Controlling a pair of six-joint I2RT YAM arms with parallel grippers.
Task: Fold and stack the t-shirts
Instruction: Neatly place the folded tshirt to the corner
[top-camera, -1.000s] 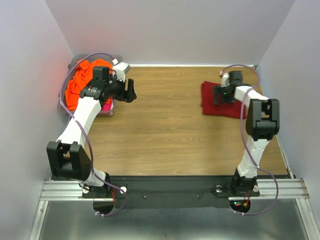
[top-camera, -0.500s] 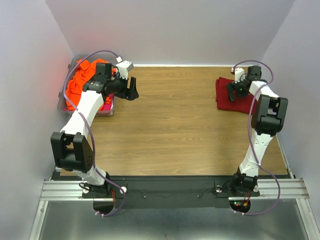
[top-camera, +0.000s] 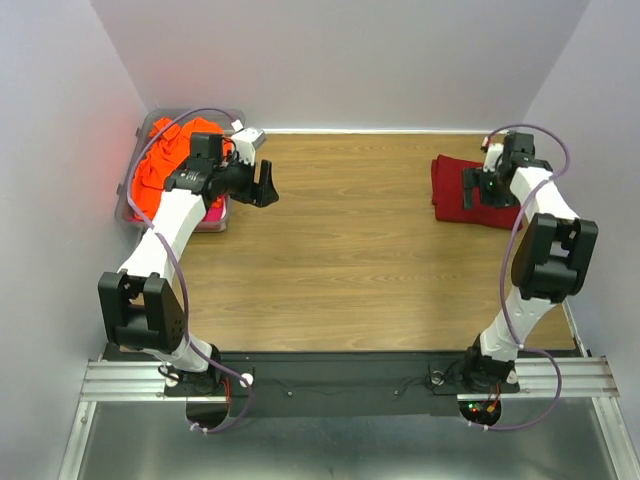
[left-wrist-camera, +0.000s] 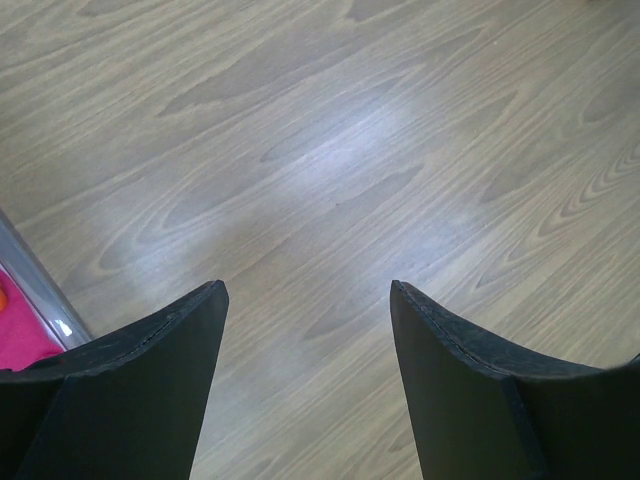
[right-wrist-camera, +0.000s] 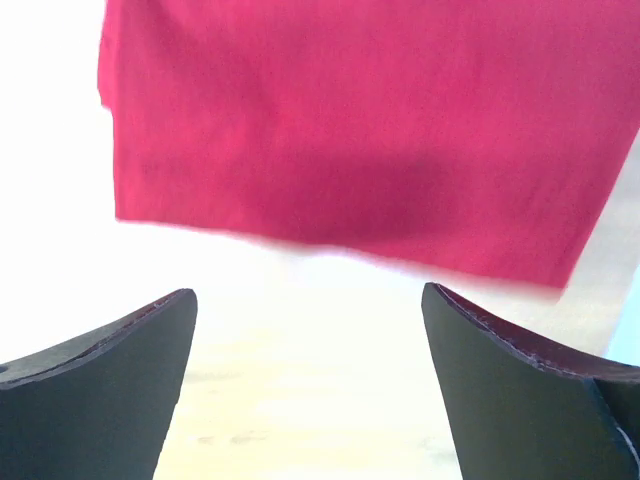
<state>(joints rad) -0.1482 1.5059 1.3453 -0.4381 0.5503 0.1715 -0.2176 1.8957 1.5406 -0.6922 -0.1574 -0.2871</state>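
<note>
A dark crimson t-shirt (top-camera: 452, 186) lies folded flat at the far right of the table; it fills the top of the right wrist view (right-wrist-camera: 350, 130). My right gripper (top-camera: 470, 190) is open and empty over the shirt's near part (right-wrist-camera: 310, 300). A bright orange t-shirt (top-camera: 160, 165) is heaped in the bin at the far left, with magenta fabric (top-camera: 212, 212) under it. My left gripper (top-camera: 264, 184) is open and empty over bare wood just right of the bin (left-wrist-camera: 308, 292). Magenta cloth shows at the left wrist view's edge (left-wrist-camera: 18, 335).
A clear grey plastic bin (top-camera: 216, 225) stands in the far left corner against the walls. White walls close in the table on the left, back and right. The wooden table (top-camera: 330, 250) stretches between the two arms.
My right gripper dragged the crimson shirt to the right, let go, and now is open over it. My left gripper stayed open beside the bin, shifting only slightly.
</note>
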